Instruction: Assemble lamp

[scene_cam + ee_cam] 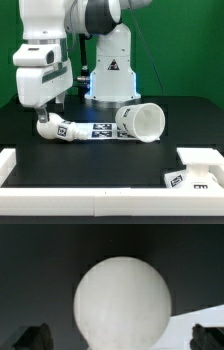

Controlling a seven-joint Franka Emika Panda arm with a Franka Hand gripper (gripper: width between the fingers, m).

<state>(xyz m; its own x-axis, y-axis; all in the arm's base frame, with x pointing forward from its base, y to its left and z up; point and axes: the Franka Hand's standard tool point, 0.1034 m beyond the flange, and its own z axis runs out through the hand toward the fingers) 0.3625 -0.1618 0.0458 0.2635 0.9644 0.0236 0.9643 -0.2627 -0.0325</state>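
The lamp's bulb (56, 128) lies on its side on the black table at the exterior view's left, with its tagged neck pointing right. My gripper (48, 112) hangs just above its round end. In the wrist view the bulb (120, 297) fills the middle as a white oval. It sits between the two dark fingertips (35, 337), with a gap on each side. The gripper (121, 340) is open and holds nothing. The cone shade (141, 121) lies on its side in the middle. The blocky base (196, 170) sits at the front right.
The marker board (101, 130) lies flat between the bulb and the shade. A white border rail (20, 165) runs along the table's front left. The robot's white pedestal (110, 70) stands behind the parts.
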